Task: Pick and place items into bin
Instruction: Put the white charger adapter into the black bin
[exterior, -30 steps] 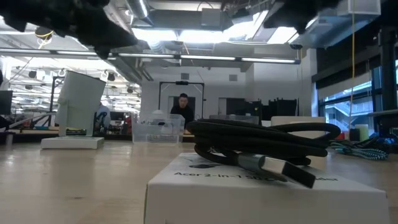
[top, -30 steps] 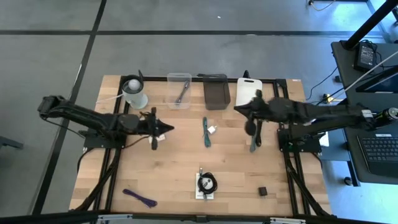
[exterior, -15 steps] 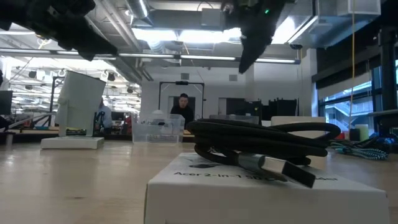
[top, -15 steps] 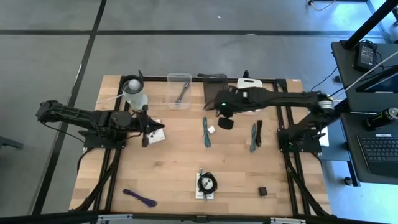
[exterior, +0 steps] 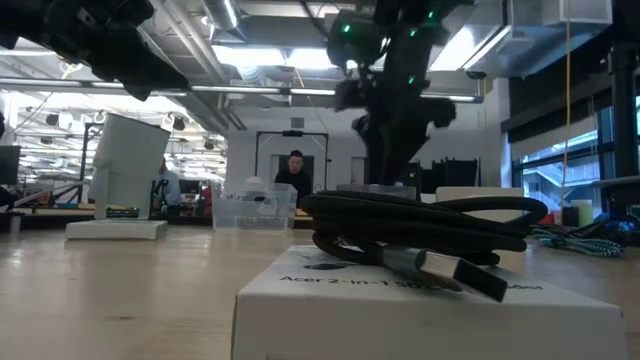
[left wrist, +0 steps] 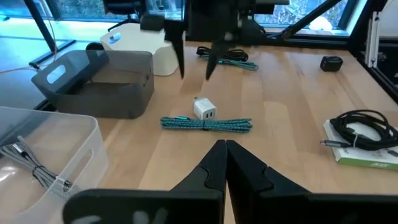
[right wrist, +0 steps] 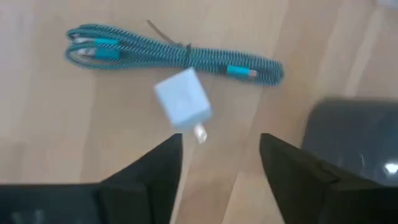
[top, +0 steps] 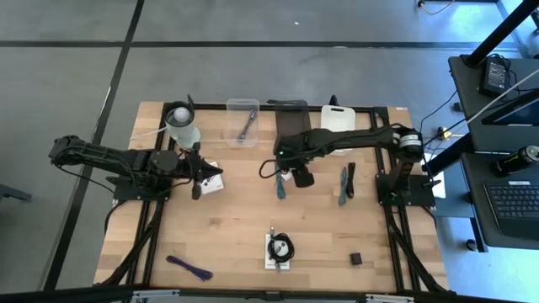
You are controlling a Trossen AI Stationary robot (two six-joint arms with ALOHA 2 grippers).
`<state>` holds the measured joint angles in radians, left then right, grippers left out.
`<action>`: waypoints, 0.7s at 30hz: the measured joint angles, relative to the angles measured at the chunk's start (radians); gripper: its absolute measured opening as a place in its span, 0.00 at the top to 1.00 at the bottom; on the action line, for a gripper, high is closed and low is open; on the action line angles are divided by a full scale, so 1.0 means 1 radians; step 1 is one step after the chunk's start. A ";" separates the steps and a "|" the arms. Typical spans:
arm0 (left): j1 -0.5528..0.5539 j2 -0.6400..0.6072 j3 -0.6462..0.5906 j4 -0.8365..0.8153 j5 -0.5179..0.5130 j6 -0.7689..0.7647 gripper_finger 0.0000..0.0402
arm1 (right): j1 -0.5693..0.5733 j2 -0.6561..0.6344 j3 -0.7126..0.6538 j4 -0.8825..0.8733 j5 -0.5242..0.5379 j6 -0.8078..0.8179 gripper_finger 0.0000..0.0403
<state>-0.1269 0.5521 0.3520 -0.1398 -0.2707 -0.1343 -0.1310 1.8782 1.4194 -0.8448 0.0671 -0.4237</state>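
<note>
A teal braided cable (right wrist: 174,53) lies bundled on the wooden table (top: 236,219) beside a small white charger cube (right wrist: 182,104). My right gripper (right wrist: 221,158) hangs open just above them, its fingers pointing down and touching nothing; it also shows in the high view (top: 285,171) and the left wrist view (left wrist: 194,56). My left gripper (left wrist: 225,152) is shut and empty at the table's left (top: 205,177), above a white card (top: 213,182). A black coiled cable (top: 280,248) rests on a white box. A purple strap (top: 189,267) and a black cube (top: 356,258) lie near the front edge.
A clear bin (top: 242,122), a dark grey bin (top: 292,124) and a white bin (top: 337,118) line the far edge, with a white jar (top: 181,124) at the far left. A second teal and grey cable (top: 344,183) lies right of centre.
My right gripper has swung from the table's right side toward the middle, come down over the teal cable and white cube, and opened. My left gripper has drawn back a little toward the left edge and stayed shut.
</note>
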 joint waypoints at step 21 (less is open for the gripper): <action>0.000 0.000 0.000 0.000 -0.106 -0.020 0.99 | 0.000 0.136 0.000 0.072 -0.089 -0.270 0.30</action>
<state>-0.1268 0.5522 0.3523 -0.1394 -0.3771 -0.1543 -0.1310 2.0142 1.4193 -0.7729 -0.0216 -0.6935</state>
